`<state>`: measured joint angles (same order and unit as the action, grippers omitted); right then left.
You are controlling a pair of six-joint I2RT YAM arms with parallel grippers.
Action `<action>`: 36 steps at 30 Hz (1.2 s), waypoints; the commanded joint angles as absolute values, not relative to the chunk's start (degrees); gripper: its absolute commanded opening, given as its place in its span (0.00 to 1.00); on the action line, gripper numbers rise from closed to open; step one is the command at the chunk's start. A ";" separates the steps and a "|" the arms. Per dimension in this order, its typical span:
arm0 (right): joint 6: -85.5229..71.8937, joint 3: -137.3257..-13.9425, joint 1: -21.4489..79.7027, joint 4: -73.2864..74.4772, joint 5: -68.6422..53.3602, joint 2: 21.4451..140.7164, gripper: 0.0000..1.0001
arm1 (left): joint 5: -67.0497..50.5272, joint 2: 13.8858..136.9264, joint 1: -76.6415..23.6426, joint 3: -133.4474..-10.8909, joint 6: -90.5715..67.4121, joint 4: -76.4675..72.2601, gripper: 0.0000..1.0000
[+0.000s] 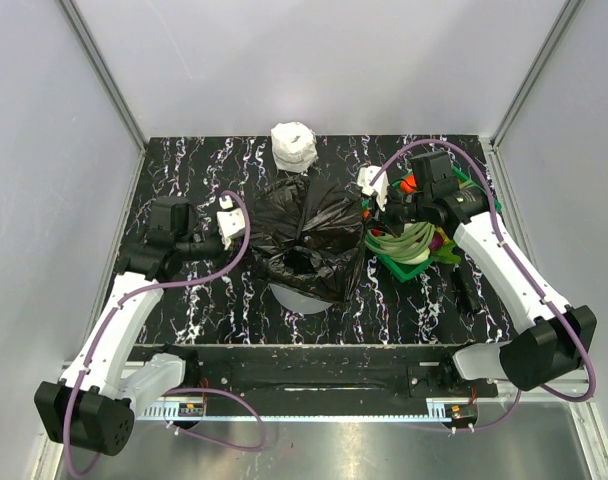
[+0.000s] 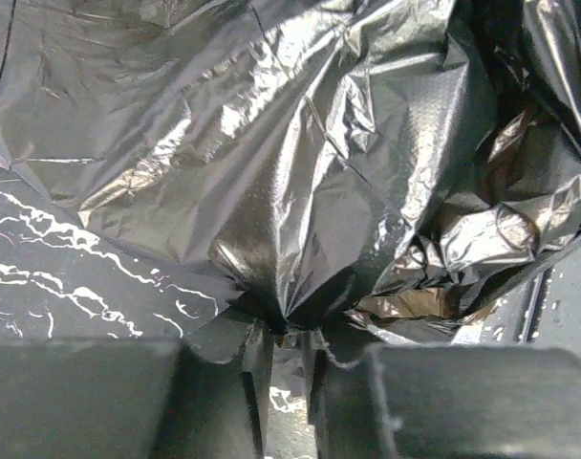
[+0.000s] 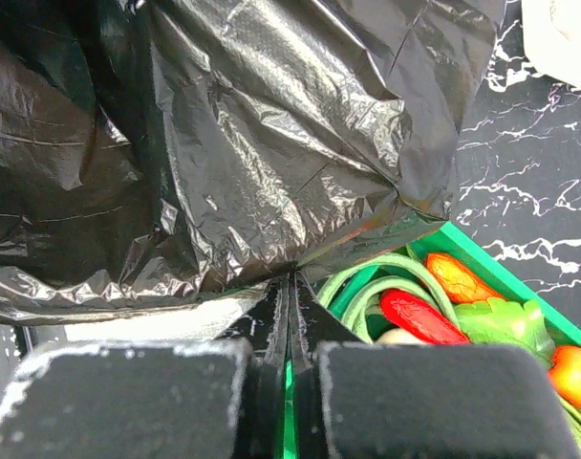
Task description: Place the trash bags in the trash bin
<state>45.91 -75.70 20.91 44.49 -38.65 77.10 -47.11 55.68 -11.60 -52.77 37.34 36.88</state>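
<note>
Your left fingers [image 2: 90,402] and right fingers [image 3: 443,402] each clench an opposite edge of the trash bag [image 1: 309,240] draped over the trash bin [image 1: 294,299]; the film is likely light, limp and slippery, so grip gathered folds.

black trash bag [image 1: 309,235], light-grey bin [image 1: 292,300], green basket [image 1: 404,268], white roll [image 1: 293,147], black table [image 1: 184,180] marbled white.

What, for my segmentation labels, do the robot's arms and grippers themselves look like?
The left arm and right arm have white link shells with black joint housings and black bases. A purple cable loops along each. The left gripper and right gripper have white mounts and blocky matte dark fingers.
</note>
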 commanded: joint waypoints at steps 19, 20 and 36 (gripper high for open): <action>50.44 -81.82 21.18 51.77 -32.52 77.34 0.87 | -49.38 57.39 -11.25 -61.08 42.63 41.39 0.99; 51.15 -82.09 21.09 51.77 -33.04 77.87 0.88 | -50.35 57.48 -11.34 -61.61 42.71 41.57 0.99; 42.37 -78.67 23.37 43.42 -37.70 76.47 0.98 | -48.78 65.30 -11.34 -65.30 43.95 37.18 0.99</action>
